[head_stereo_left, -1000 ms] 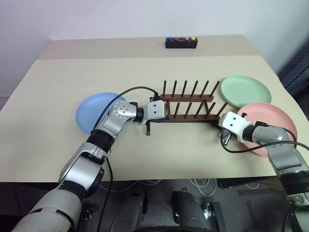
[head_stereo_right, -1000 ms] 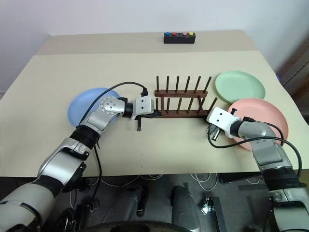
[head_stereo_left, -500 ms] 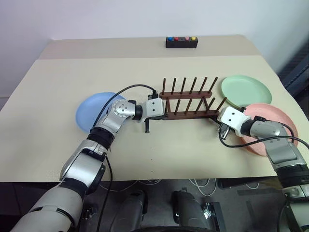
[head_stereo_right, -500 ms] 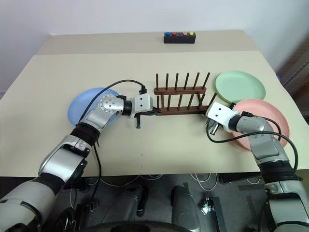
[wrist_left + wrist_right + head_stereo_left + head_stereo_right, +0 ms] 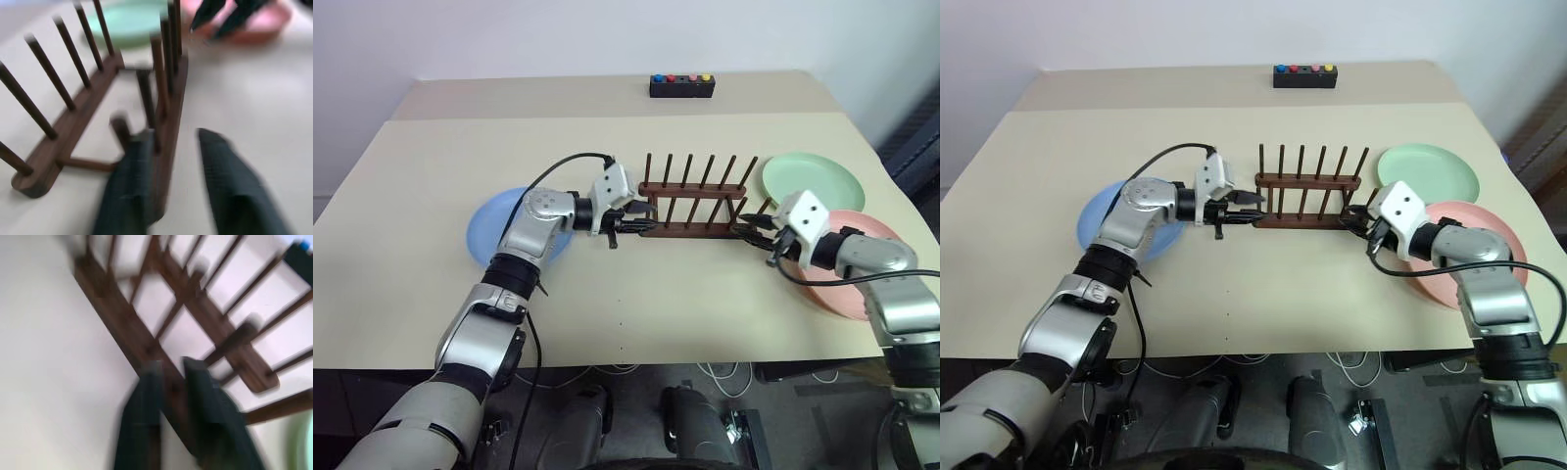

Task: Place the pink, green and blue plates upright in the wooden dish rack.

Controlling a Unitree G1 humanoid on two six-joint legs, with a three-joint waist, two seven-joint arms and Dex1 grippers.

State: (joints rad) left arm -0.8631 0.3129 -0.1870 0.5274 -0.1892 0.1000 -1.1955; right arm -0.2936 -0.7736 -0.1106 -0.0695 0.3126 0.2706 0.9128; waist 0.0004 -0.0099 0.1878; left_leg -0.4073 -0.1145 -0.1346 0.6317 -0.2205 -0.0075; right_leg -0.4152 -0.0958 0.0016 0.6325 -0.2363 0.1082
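The wooden dish rack (image 5: 690,229) stands mid-table with its pegs upright and no plate in it. My left gripper (image 5: 641,220) is at its left end, open, fingers above the near rail (image 5: 168,122). At the rack's right end is my right gripper (image 5: 747,230), slightly open above the near rail (image 5: 122,318). The blue plate (image 5: 494,235) lies flat left of the rack, partly under my left arm. Lying flat at the right are the green plate (image 5: 813,181) and, nearer, the pink plate (image 5: 837,294), which my right arm crosses.
A small black box with coloured buttons (image 5: 681,86) sits at the table's far edge. Black cables loop over both forearms. Bare tabletop (image 5: 636,304) lies in front of the rack, up to the near edge.
Both grippers, shut at the rack's ends before, have opened and risen a little. The rack's pegs stand upright as before.
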